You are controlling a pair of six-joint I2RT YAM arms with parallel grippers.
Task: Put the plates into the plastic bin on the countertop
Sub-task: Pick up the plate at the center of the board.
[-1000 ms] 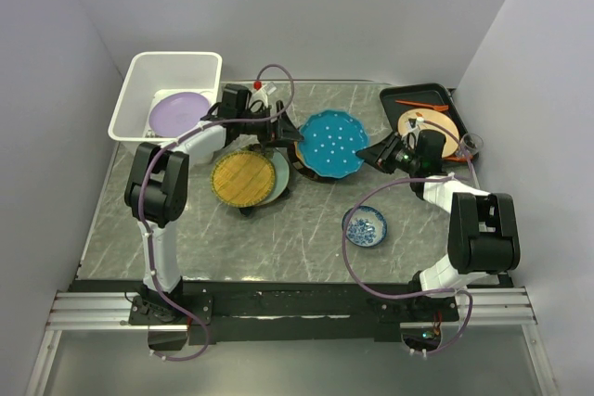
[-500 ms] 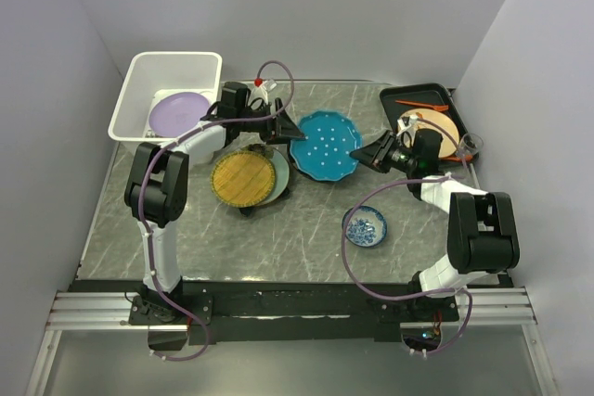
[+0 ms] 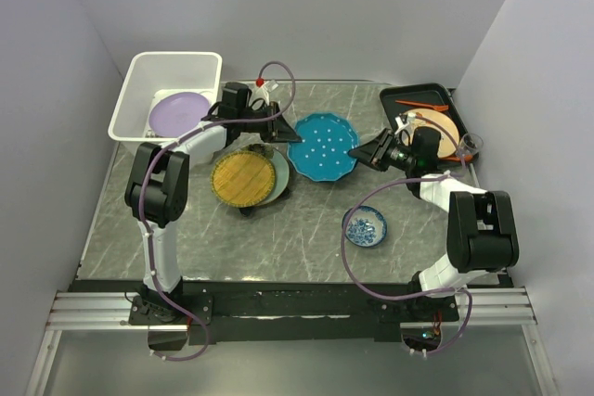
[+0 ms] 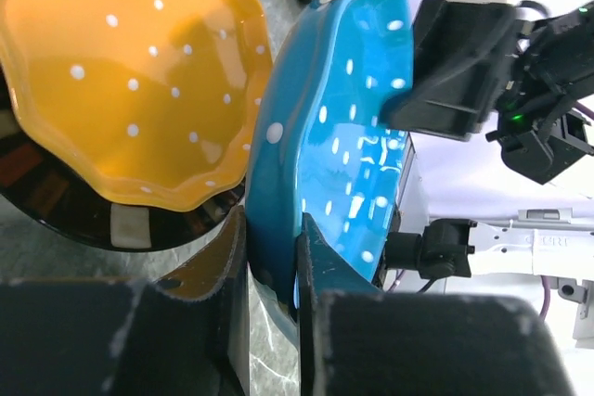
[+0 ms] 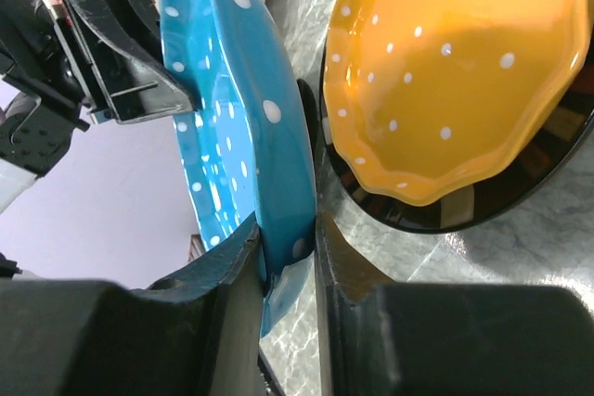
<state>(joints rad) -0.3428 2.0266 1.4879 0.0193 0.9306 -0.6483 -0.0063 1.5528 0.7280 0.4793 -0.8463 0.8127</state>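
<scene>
- Top external view: the teal plate (image 3: 322, 146) sat at the middle back of the desk (image 3: 306, 229), pinched at opposite rims by both arms, to the right of the plastic bin (image 3: 139, 76) and not in it.
- The left fingers (image 3: 278, 127) were clamped on its left rim; in the left wrist view one finger lay on each face of the rim, which stood edge-on between them.
- The right fingers (image 3: 367, 150) gripped the right rim the same way, one pad on each face in the right wrist view.
- The left arm (image 3: 158, 183) rose from its base, bent at the elbow and ran right along the bin's front to the plate.
- The right arm (image 3: 478, 220) folded at the elbow, its forearm pointing left and back.
- An orange dotted plate (image 4: 130, 71) lay beneath the teal one on a dark brown plate (image 4: 56, 220).
- A lavender plate (image 3: 178, 111) lay inside the bin.
- A yellow woven-pattern plate (image 3: 243, 177) rested on a grey-blue plate (image 3: 280, 173) in front of the left fingers.
- A small blue-and-white dish (image 3: 365, 226) sat nearer, on the right.
- A tan plate (image 3: 436, 127) lay at a black tray (image 3: 418, 95) at back right.
</scene>
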